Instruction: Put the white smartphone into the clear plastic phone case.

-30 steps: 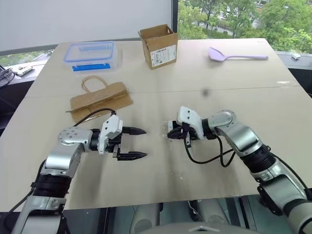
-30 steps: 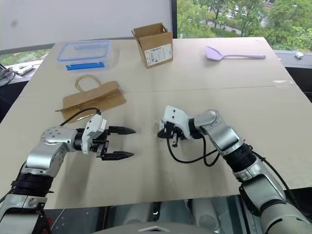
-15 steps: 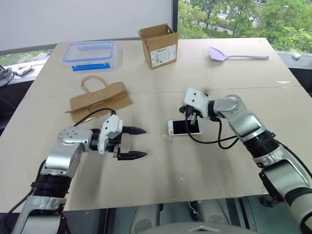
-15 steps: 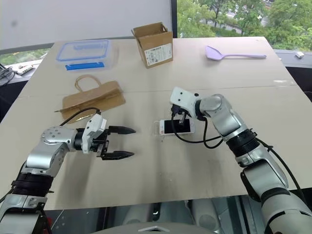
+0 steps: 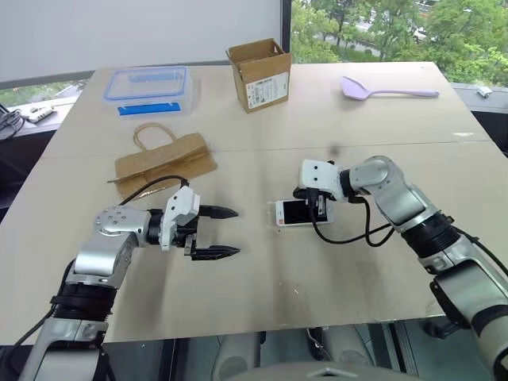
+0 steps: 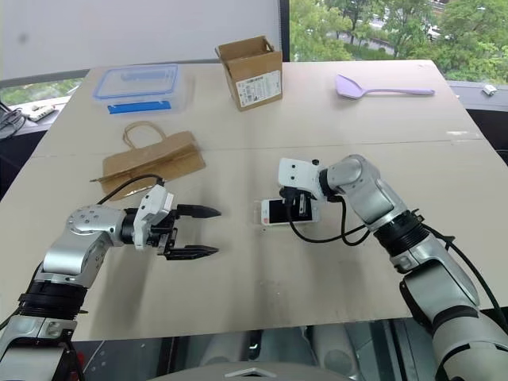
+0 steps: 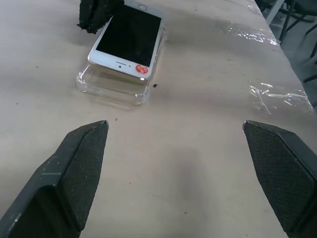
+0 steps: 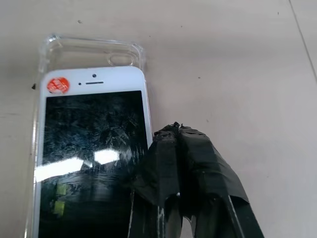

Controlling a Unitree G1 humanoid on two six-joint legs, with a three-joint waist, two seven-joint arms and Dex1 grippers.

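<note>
The right gripper, fingers pinched shut, presses on the white smartphone lying askew atop the clear plastic phone case, apparently to seat it, while the left gripper waits open nearby.

Arms: we see two arms made of shiny silver-grey rounded shells with black ringed joints.
Wrists: we see a white boxy block on each wrist.
Tools: the left tool and the right tool each have two black fingers, the left pointed and finely dotted, the right wrapped in crumpled tape.
Cables: we see thin black cables looping beside each wrist.
</note>
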